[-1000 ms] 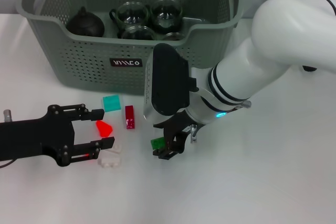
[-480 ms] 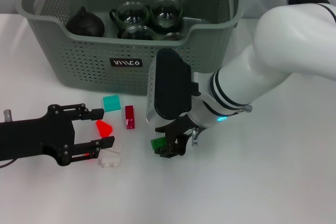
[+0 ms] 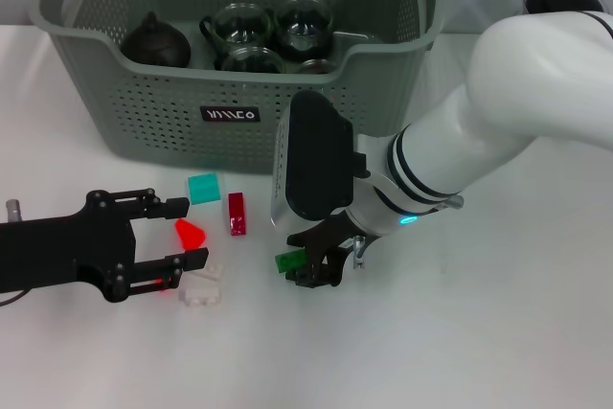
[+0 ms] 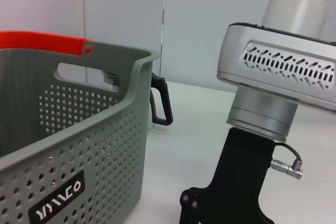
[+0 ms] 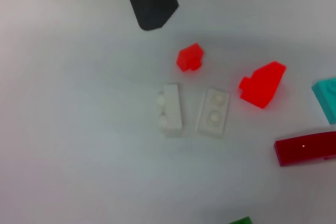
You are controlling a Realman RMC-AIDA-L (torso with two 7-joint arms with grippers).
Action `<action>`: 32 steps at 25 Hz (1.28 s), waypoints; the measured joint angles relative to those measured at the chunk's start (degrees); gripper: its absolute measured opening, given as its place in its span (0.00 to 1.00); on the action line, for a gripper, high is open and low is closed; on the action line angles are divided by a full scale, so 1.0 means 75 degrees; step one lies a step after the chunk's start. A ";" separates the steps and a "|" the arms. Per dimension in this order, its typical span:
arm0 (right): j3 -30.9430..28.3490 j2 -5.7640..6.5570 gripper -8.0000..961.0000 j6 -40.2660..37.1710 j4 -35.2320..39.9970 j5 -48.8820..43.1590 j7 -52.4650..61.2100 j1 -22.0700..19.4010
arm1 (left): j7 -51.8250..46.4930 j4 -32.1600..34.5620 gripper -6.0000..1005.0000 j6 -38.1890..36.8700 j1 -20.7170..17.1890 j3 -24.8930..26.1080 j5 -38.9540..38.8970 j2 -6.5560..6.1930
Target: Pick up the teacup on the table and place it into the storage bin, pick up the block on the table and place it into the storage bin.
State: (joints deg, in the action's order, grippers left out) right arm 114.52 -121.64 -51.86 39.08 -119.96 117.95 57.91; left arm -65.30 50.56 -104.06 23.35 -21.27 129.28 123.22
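Observation:
The grey-green storage bin (image 3: 144, 112) stands at the back and holds several glass teacups (image 3: 238, 24) and a dark teapot (image 3: 153, 40). No teacup shows on the table. Loose blocks lie in front of the bin. My right gripper (image 3: 311, 270) is down at the table, right beside a green block (image 3: 287, 261) that pokes out on its left. My left gripper (image 3: 187, 233) hovers open around a red wedge block (image 3: 190, 233). In the right wrist view that wedge (image 5: 262, 85) lies on the table below the left gripper's black fingertips (image 5: 152, 1).
A teal block (image 3: 202, 188), a dark red brick (image 3: 236, 214), two white bricks (image 3: 201, 286) and a small red block (image 5: 189, 57) lie around the left gripper. The bin (image 4: 79, 145) fills the left part of the left wrist view, with the right arm's wrist (image 4: 278, 77) close beside it.
My right arm has shifted slightly to the right while its gripper stays at the green block. The green block, the other blocks and the left gripper have not moved.

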 joint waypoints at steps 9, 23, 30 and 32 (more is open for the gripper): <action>-0.0001 -0.0013 0.42 0.0002 -0.0056 0.0012 0.0069 0.0001 | 0.0000 -0.0004 0.65 0.0005 0.0015 0.0001 0.0000 0.0000; -0.0236 0.0098 0.21 -0.0253 0.0152 0.0144 0.0399 -0.0044 | 0.0002 0.0022 0.65 -0.0031 0.0002 0.0089 0.0001 -0.0012; -0.2015 0.0188 0.21 -0.1975 0.1879 -0.0501 0.0559 -0.0896 | 0.0012 0.0041 0.65 -0.0061 -0.0044 0.0244 0.0062 -0.0017; -0.2617 0.0188 0.21 -0.2640 0.2674 -0.0830 0.0763 -0.1209 | 0.0012 0.0043 0.65 -0.0086 -0.0082 0.0255 0.0037 -0.0021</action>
State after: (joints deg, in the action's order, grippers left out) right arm 94.89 -120.23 -71.65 59.13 -126.18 123.67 48.84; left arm -65.21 50.88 -104.70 22.74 -19.36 129.56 123.06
